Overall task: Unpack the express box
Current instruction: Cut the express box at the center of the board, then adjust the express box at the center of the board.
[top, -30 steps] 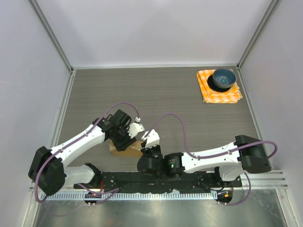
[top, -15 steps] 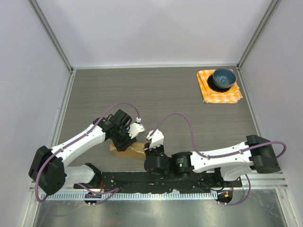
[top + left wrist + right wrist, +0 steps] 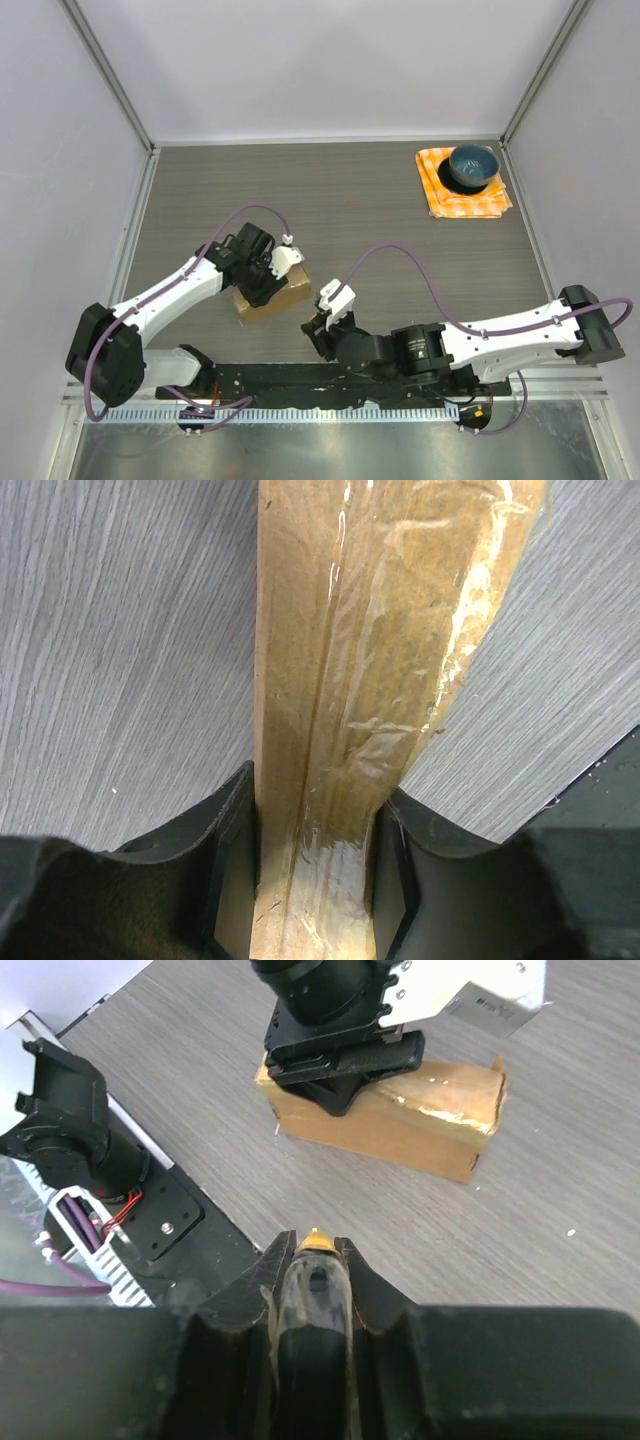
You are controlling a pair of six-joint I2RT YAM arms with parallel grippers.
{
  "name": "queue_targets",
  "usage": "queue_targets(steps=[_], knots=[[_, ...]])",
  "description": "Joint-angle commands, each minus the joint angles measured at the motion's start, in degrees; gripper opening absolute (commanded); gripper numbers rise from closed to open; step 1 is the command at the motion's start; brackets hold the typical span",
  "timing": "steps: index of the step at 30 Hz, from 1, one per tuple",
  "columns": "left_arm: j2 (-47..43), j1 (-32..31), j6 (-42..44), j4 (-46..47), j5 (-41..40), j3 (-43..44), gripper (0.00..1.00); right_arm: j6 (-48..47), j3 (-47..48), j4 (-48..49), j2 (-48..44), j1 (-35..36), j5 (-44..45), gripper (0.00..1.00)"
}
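Two grips, one job each. Clamped between the jaws of the left gripper (image 3: 312,872): small flat brown cardboard express box (image 3: 350,630), pinched across its narrow width, clear-taped seam running straight out ahead of the fingers. Sitting flat on the grey wood-grain table (image 3: 400,230), not visibly lifted. Probably pinned that way to stop sliding during tape cutting.

Closed tight in the right gripper (image 3: 312,1260): slim translucent tool with an orange tip (image 3: 313,1295), likely a cutter, aimed forward at the box. Well short of contact, with bare table between tip and carton, and the left gripper's body sitting over the box's near-left end from this side.

Hardly started on unpacking, judging by shut flaps and intact tape. Far beyond both grippers, untouched: round blue bowl (image 3: 472,165) on orange checked cloth (image 3: 440,200).
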Motion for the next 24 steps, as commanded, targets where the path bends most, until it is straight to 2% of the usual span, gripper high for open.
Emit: queue_targets(steps=[1, 5, 8, 17, 21, 24], knots=[[-1.12, 0.01, 4.69, -2.49, 4.46, 0.90, 0.03, -11.20, -2.41, 6.65, -1.76, -0.39, 3.29, 0.01], [-1.21, 0.01, 10.94, -10.74, 12.71, 4.75, 0.15, -22.73, -8.39, 19.36, -3.61, -0.47, 1.81, 0.01], [-1.47, 0.10, 14.81, -16.64, 15.01, 7.22, 0.43, -30.90, -11.91, 25.54, -5.81, -0.39, -1.43, 0.01], [1.33, 0.10, 24.38, -26.40, 25.47, 10.47, 0.52, -41.73, -12.81, 27.32, -8.27, -0.47, -13.12, 0.01], [5.29, 0.10, 28.70, -33.77, 28.20, 12.50, 0.53, -46.03, -11.58, 26.18, -7.75, -0.47, -18.40, 0.01], [7.75, 0.10, 29.58, -35.55, 29.43, 13.90, 0.52, -46.92, -10.08, 24.77, -6.26, -0.47, -22.00, 0.01]])
